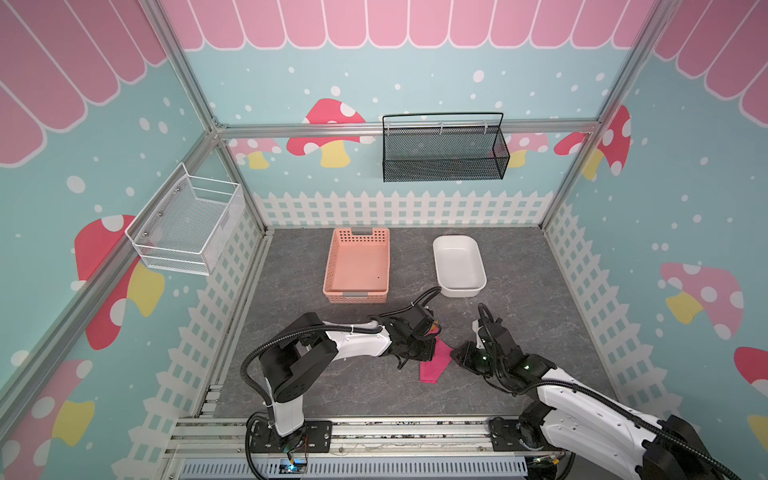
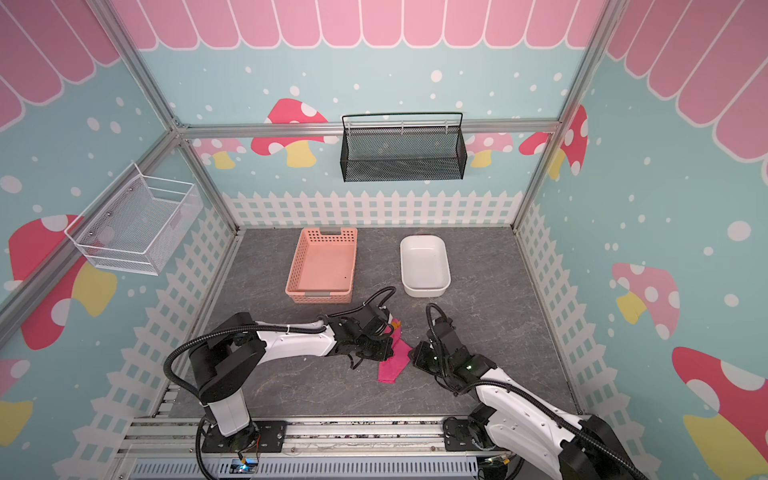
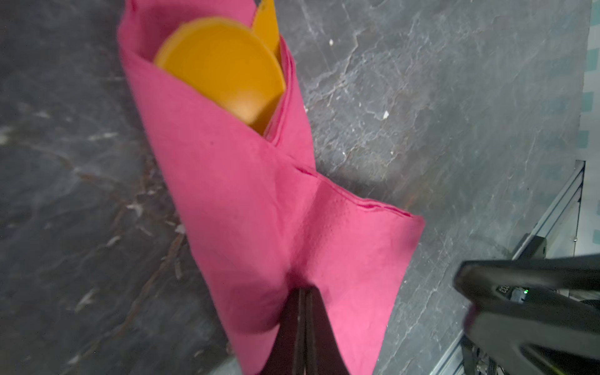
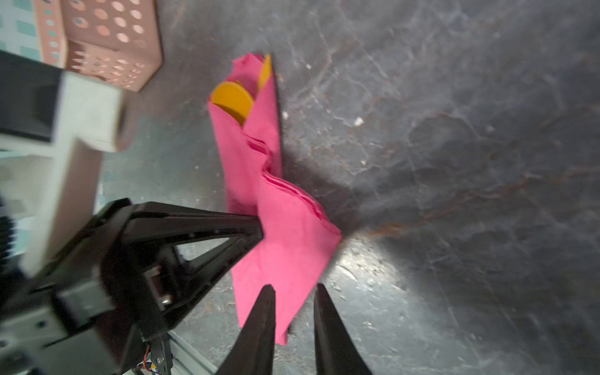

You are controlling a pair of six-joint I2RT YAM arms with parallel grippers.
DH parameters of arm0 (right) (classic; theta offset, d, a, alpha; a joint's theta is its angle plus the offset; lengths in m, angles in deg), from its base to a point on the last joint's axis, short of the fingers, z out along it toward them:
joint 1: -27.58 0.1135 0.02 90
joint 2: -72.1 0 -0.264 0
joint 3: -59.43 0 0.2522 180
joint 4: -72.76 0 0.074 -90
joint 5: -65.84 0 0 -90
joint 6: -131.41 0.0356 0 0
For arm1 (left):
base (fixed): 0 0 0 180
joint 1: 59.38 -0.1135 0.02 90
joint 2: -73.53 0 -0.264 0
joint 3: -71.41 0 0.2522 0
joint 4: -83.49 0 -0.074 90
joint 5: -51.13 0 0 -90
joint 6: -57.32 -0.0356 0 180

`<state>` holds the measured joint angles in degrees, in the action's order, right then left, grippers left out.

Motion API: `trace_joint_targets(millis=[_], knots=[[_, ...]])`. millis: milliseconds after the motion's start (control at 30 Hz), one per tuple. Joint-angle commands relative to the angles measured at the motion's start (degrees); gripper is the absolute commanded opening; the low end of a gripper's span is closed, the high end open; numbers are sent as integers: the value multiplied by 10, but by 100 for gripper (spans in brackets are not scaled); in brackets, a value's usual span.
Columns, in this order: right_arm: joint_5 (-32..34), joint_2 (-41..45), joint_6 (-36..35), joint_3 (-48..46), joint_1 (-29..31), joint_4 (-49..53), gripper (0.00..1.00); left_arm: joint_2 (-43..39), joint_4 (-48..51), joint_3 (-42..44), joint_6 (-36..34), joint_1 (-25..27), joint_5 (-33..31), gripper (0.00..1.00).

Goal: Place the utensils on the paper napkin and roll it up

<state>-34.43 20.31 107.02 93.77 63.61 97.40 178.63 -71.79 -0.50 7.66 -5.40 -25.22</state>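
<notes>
- In both top views the hot-pink paper napkin (image 1: 434, 365) (image 2: 392, 365) lies on the grey stone-look table (image 1: 317, 390), a little in front of the salmon-pink plastic basket with holes (image 1: 330, 266) and apart from it. Its long side runs from the basket end away from the basket, a bit slanted. The orange-yellow plastic utensils (image 2: 395, 323) poke out at the end nearest the basket. The left gripper (image 1: 426, 351) and the right gripper (image 1: 457, 355) sit on either side of the napkin.
- In the left wrist view the left gripper (image 3: 305, 292) has its jaws pressed together on the napkin, around the middle of its length. The round spoon bowl (image 3: 220, 65) peeks out of the open end. The wrap looks loose and a flap sticks out. I think it could fall open if the pinch lets go. A hard pull could rip the thin paper.
- In the right wrist view the right gripper (image 4: 293, 289) has its jaws a little apart and holds nothing. It is beside the napkin's flap corner that sticks out sideways, about midway along. The open end points toward the basket (image 4: 107, 42). If the roll tips that way, I think the utensils could slide out.
</notes>
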Motion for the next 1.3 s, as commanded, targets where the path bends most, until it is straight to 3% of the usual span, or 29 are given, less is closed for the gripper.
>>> trace_joint_targets(millis=[0,133,500,1267], knots=[[-41,-24,-27,19,-1,-27,20,20,28,18,7,-5,-11,6],[-88,-93,-44,41,-1,-74,14,20,25,20,8,-5,-10,6],[-87,-210,-36,37,-10,-189,5,17,5,33,14,-9,0,5],[-108,-304,-46,-9,-32,-245,2,-20,-12,33,14,-17,7,9]])
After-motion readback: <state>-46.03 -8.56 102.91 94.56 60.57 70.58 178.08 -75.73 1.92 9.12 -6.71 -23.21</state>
